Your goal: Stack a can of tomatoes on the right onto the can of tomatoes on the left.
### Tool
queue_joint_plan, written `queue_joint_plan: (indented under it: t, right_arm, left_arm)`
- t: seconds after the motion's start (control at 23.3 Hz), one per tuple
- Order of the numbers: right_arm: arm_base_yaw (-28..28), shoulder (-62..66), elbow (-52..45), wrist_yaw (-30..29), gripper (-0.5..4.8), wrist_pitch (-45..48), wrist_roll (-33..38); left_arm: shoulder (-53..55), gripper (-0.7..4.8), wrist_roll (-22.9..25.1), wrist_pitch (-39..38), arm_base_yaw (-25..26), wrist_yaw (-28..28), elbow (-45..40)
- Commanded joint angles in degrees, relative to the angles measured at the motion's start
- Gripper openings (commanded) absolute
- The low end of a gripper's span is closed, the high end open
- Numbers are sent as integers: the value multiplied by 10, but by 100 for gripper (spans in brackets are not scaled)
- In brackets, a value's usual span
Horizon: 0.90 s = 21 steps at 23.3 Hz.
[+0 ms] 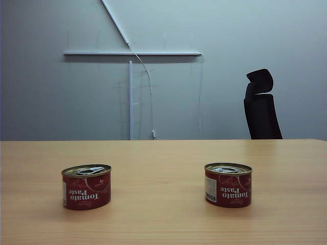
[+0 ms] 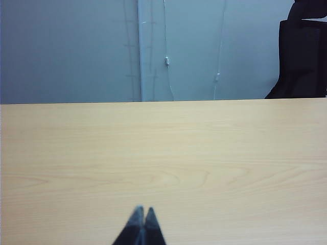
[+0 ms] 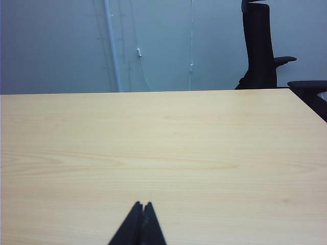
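Two short red cans labelled Tomato Paste stand upright on the wooden table in the exterior view: the left can and the right can, well apart. Neither arm shows in the exterior view. My left gripper is shut, its dark fingertips together over bare table, with nothing between them. Over bare wood too, my right gripper is shut and empty. Neither wrist view shows a can.
The wooden table runs to a far edge in front of a grey wall. A black office chair stands behind the table at the right, also seen as the chair in the right wrist view.
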Motion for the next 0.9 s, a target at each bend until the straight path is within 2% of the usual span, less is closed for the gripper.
queue_joint_plan:
  t: [0.04,0.34,0.56,0.69,0.73,0.9]
  right_arm:
    - [0,-1,-2,1,-5,17,2]
    - [0,-1,-2,-9,-5,23,9]
    - [0,-1,1,-87,-5,64,99]
    - [2,0,14,-110,-5,66,138]
    - [6,1,28,-115,-5,57,143]
    - [16,2,68,-115,-5,0,140]
  left_arm:
    - [1,-2,4,7,1,0,1]
    - [1,-2,4,7,0,0,1]
    - [1,-2,4,-3,-16,-2,1]
    - [1,-2,4,-27,-58,-2,1]
    - [1,-2,4,-51,-98,-2,1]
    - [8,-2,4,-81,-182,-1,1]
